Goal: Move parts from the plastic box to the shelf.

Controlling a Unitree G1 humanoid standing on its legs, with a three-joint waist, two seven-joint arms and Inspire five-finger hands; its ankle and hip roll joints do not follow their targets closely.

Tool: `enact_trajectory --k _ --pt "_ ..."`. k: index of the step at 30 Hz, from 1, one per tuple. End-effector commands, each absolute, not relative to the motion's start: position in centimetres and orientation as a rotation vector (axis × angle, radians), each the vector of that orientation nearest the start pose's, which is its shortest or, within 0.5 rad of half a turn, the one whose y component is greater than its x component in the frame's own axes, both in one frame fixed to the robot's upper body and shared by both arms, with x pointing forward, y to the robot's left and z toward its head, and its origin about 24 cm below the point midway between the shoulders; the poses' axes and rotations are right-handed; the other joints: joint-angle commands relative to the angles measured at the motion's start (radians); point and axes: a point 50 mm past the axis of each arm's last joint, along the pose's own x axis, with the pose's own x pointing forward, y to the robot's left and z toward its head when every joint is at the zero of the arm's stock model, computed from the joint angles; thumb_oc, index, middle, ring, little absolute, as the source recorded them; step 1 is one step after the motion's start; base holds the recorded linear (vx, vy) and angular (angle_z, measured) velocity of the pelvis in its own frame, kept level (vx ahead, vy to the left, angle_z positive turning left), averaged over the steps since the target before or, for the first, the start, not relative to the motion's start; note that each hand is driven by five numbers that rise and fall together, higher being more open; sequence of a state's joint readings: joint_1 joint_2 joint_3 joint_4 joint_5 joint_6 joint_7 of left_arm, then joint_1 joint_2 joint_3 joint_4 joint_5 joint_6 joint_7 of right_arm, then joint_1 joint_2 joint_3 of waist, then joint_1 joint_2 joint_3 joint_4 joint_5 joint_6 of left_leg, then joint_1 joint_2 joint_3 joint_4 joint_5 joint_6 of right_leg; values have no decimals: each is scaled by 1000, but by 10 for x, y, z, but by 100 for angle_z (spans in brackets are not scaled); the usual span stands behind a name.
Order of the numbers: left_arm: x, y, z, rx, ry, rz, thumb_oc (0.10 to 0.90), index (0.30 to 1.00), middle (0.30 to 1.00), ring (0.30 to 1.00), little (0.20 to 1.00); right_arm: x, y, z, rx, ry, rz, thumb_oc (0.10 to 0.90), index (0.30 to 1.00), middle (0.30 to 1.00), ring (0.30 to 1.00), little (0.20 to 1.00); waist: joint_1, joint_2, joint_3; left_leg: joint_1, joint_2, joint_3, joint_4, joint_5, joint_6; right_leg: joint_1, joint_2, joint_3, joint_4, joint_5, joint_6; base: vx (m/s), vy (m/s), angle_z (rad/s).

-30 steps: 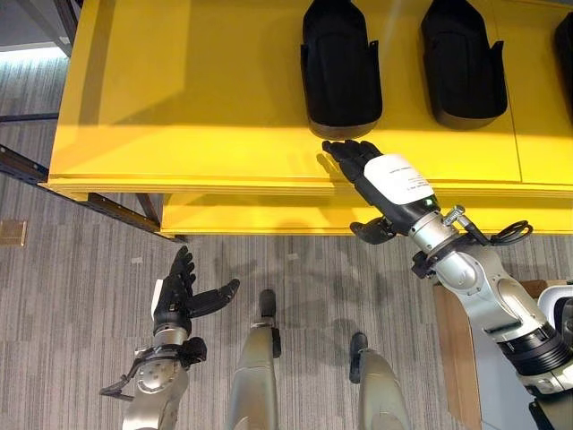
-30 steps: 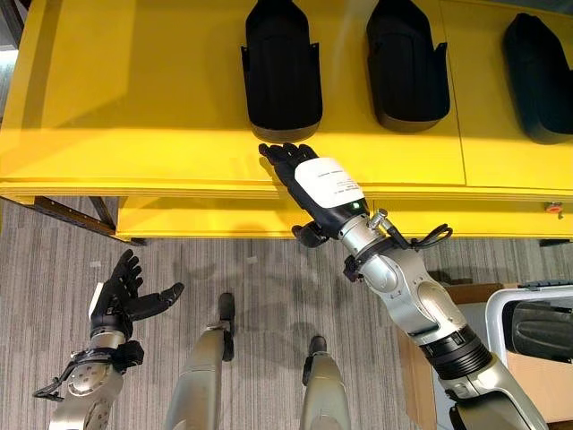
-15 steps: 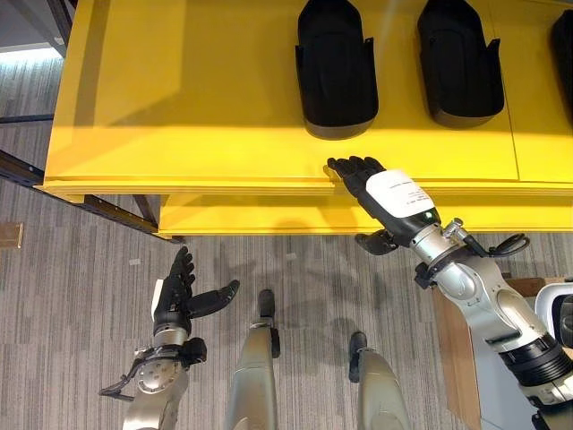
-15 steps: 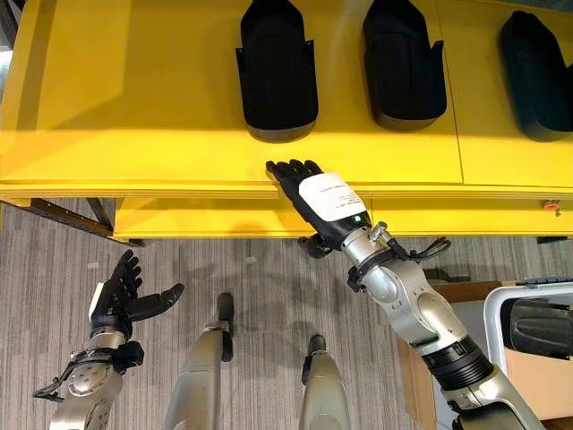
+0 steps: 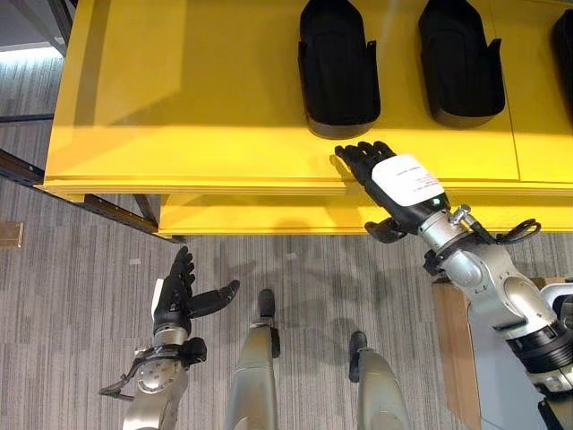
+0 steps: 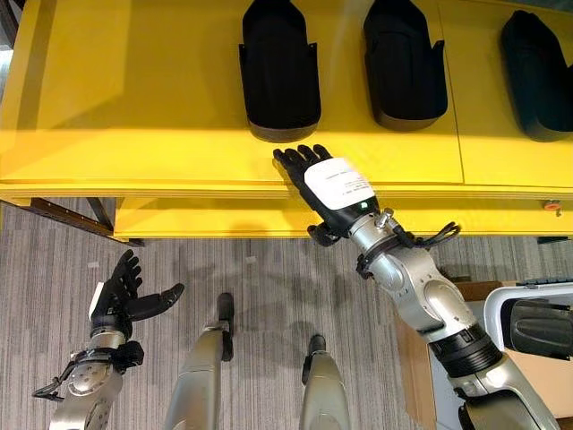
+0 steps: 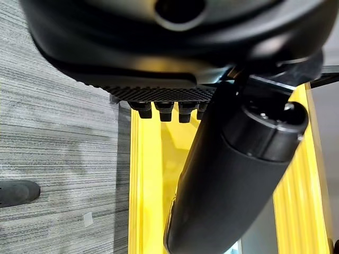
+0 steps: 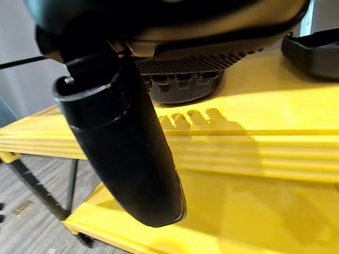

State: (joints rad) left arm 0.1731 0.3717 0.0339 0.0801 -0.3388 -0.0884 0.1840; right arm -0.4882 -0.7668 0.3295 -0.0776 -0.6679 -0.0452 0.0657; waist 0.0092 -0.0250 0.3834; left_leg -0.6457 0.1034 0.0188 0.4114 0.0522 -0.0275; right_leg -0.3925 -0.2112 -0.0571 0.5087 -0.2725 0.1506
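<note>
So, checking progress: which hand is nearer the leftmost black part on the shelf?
Right hand, open just below the leftmost black part; left hand hangs open over the floor.

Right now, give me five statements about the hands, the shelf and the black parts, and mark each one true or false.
1. The right hand is open over the front edge of the yellow shelf. True.
2. The right hand holds a black part. False: its fingers are straight and hold nothing; the nearest black part lies on the shelf beyond them.
3. The left hand hangs open above the grey carpet, short of the shelf. True.
4. Only one black part lies on the shelf. False: three lie side by side, seen in the right eye view.
5. The left hand rests on the shelf's top. False: it is low, over the carpet.
</note>
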Motion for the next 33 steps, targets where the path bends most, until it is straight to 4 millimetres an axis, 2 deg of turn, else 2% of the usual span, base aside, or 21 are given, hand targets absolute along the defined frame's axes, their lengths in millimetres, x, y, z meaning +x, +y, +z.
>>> enact_trajectory --k 1,20,33 --pt "210 262 38 130 12 271 900 1000 1000 1000 1000 308 -168 236 -1546 -717 64 900 1000 1000 1000 1000 9 3 -52 -5 100 -27 73 -96 -51 35 10 13 -65 42 -64 0 0 0" --pt "209 263 37 118 19 277 900 1000 1000 1000 1000 319 -171 246 -1579 -685 56 900 1000 1000 1000 1000 23 -1 -47 -13 95 -33 80 -99 -50 38 9 10 -63 37 -66 0 0 0" --pt "209 265 39 113 8 287 900 1000 1000 1000 1000 322 -162 266 -1613 -743 41 900 1000 1000 1000 1000 34 -4 -47 -20 90 -37 84 -99 -50 37 9 7 -62 37 -66 0 0 0"
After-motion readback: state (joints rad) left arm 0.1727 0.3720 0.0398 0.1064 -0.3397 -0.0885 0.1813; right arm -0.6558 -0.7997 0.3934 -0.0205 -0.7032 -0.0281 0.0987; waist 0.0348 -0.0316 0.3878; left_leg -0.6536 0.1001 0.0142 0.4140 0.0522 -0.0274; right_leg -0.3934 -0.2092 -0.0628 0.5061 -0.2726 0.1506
